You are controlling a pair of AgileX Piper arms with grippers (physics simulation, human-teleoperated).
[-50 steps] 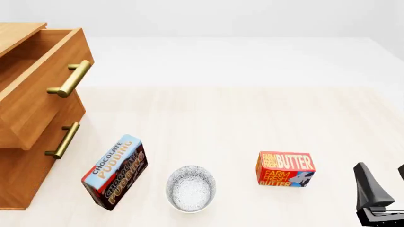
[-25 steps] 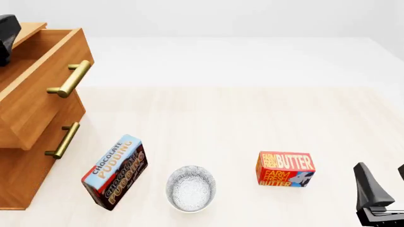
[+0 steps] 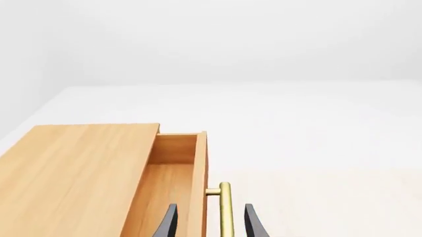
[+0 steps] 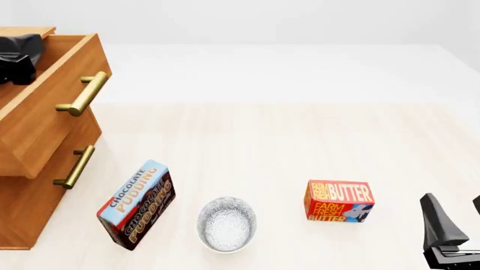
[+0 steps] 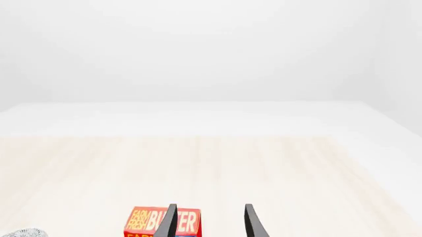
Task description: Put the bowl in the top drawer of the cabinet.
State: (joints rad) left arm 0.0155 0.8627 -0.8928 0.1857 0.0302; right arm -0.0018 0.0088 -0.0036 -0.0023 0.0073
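The bowl (image 4: 226, 224), white with fine dark speckles, sits upright near the front of the table between two boxes; its rim (image 5: 23, 233) also shows in the right wrist view. The cabinet (image 4: 30, 185) stands at the left with its top drawer (image 4: 53, 107) pulled out, and the drawer's inside (image 3: 165, 192) looks bare. My left gripper (image 4: 21, 53) hovers over the back of the drawer. In its own view it (image 3: 210, 210) is open, with the brass handle (image 3: 226, 207) showing between the fingers. My right gripper (image 4: 453, 209) is open at the front right, holding nothing.
A chocolate pudding box (image 4: 137, 205) lies just left of the bowl. A red butter box (image 4: 339, 201) stands right of it, to the left of the right gripper (image 5: 210, 210). The lower drawer (image 4: 41, 169) is shut.
The left arm has come into the front view at the top left and moved down and right over the open drawer. The bowl, both boxes and the right arm have not moved.
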